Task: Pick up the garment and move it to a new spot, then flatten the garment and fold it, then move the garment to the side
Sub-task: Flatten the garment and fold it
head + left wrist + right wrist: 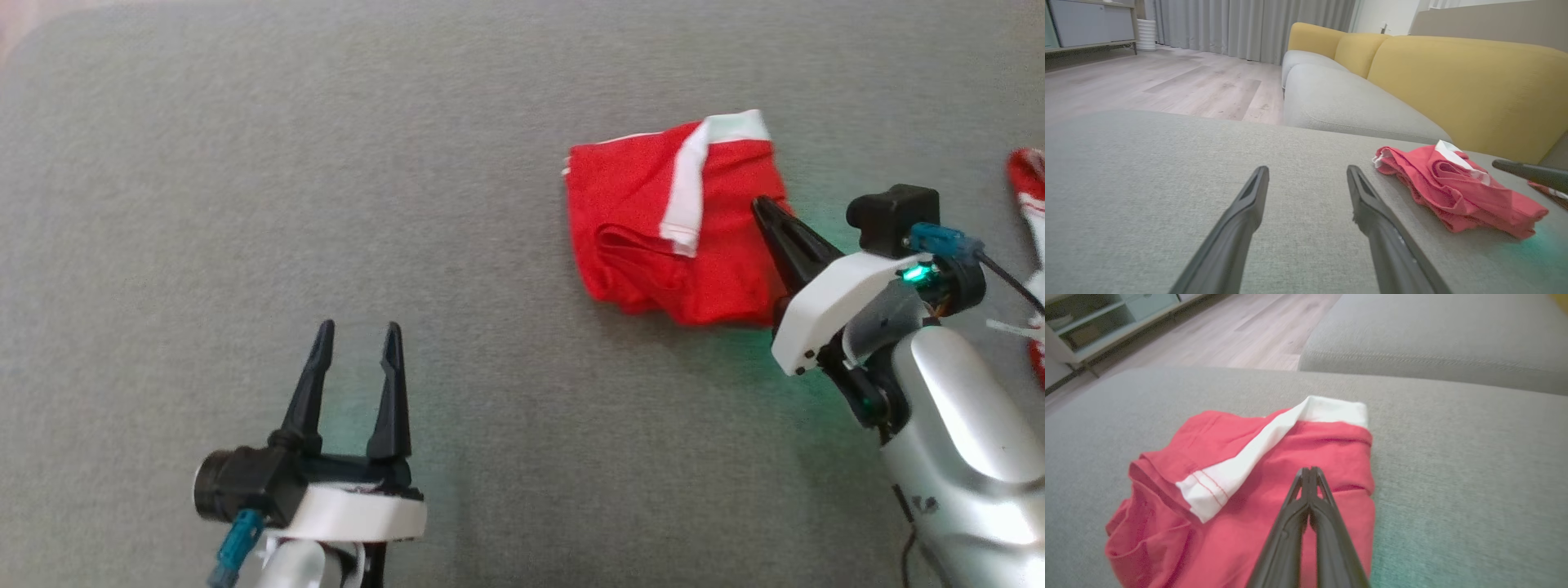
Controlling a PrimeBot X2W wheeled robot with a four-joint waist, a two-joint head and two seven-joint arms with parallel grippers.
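The garment (pixel 629 204) is a loosely folded red piece with a white band, lying on the grey cushion at the right of the head view. My right gripper (pixel 763 204) is shut, its two dark fingers pressed together, with the tips over the garment's right edge. From the right wrist camera the closed tips (pixel 1309 470) sit above the red cloth (pixel 1331 445), and no fabric shows between them. My left gripper (pixel 357 331) stands open above bare cushion at the lower left, well away from the garment (pixel 1453 192), with nothing between its fingers (pixel 1257 179).
A second red and white piece of cloth (pixel 1030 196) lies at the right edge, beside my right arm. The grey cushion (pixel 326 163) stretches wide to the left. Beyond it stand a grey sofa seat (pixel 1339 98) with yellow back cushions (pixel 1474 81) and a wooden floor (pixel 1180 81).
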